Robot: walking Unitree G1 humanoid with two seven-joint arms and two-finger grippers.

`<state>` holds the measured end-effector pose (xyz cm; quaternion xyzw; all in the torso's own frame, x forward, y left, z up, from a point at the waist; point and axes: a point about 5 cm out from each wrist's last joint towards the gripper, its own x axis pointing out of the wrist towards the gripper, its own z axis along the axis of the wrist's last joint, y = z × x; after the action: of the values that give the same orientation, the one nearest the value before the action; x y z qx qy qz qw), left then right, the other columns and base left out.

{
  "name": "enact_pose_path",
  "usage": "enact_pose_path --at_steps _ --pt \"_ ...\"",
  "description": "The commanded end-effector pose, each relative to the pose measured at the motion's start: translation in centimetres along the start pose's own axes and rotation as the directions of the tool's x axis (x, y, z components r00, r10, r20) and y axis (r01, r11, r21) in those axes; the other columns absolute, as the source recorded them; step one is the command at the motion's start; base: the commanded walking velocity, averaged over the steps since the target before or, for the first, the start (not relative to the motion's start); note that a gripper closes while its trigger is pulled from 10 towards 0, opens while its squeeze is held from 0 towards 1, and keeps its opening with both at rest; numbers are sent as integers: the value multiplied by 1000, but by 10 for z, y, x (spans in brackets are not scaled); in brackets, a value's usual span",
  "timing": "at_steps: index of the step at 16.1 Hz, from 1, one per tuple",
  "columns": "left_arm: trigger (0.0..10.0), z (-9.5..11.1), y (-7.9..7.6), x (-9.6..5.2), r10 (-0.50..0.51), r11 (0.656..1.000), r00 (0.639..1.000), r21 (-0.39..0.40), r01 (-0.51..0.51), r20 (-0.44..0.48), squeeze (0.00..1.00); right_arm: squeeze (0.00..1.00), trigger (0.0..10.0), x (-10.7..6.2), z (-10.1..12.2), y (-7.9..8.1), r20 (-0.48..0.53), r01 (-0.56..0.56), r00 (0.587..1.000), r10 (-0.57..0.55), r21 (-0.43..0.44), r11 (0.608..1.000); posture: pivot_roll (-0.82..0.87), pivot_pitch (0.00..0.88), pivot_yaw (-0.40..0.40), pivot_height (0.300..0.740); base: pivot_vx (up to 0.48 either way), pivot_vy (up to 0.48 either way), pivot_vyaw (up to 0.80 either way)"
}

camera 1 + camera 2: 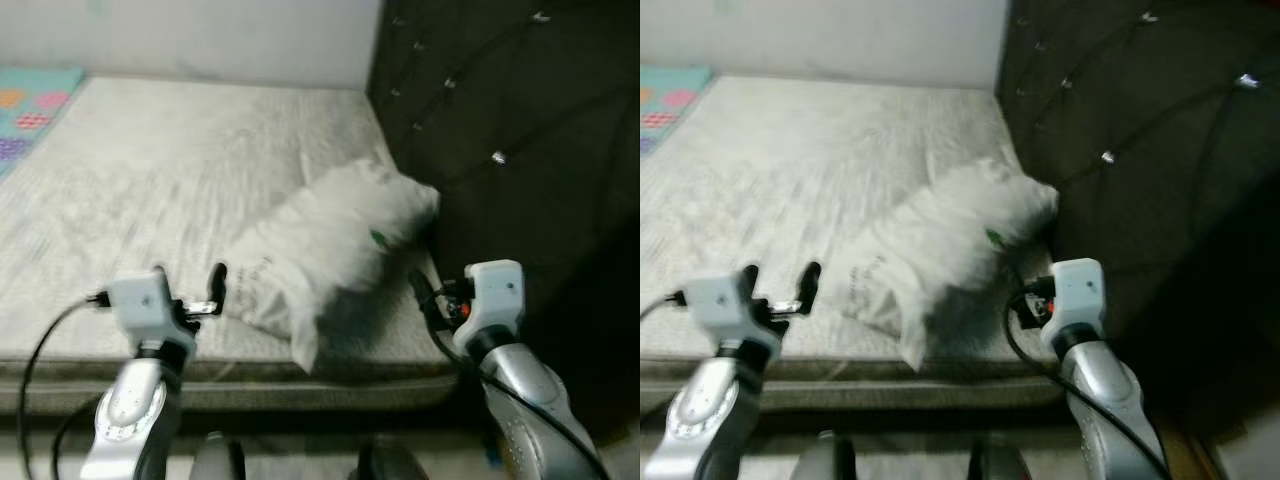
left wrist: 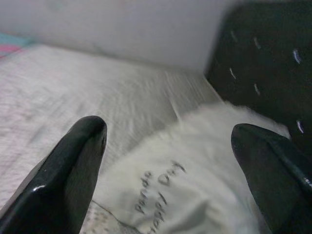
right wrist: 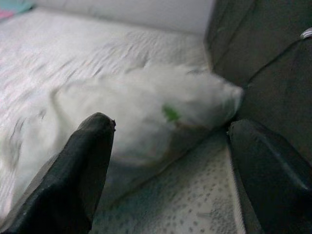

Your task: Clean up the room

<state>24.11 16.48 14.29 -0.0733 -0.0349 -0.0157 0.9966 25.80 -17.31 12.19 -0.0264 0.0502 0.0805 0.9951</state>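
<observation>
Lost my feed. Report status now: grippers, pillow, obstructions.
Left gripper open, at the pillow's near end. Right gripper open beside the dark headboard. White pillow lying on the mattress, ungrasped. Nothing between grippers and pillow.

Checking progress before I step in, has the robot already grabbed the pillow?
No, the pillow lies on the bed, with both open grippers short of it.

A bed (image 1: pixel 150 180) with a pale grey, finely patterned cover runs from the near edge at 6 o'clock to the wall at 12. A white pillow (image 1: pixel 330 255) with dark lettering and a small green mark lies on it toward 3 o'clock, against the dark tufted headboard (image 1: pixel 520 130). A colourful patterned cloth (image 1: pixel 30 110) sits at 10 o'clock.
</observation>
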Motion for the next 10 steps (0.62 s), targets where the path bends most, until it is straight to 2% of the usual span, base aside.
enact_pose_path --at_steps 1,10 --pt "10000 -4 3 -5 14 1000 1000 -9 -14 -18 0 0 10000 6 9 3 34 -22 999 22 -8 1000 -54 77 -41 661 0 0 0" --pt "10000 -4 -2 -7 -4 1000 1000 -22 4 -9 0 0 10000 9 9 4 32 -50 998 51 -26 998 -51 83 -60 661 0 0 0"
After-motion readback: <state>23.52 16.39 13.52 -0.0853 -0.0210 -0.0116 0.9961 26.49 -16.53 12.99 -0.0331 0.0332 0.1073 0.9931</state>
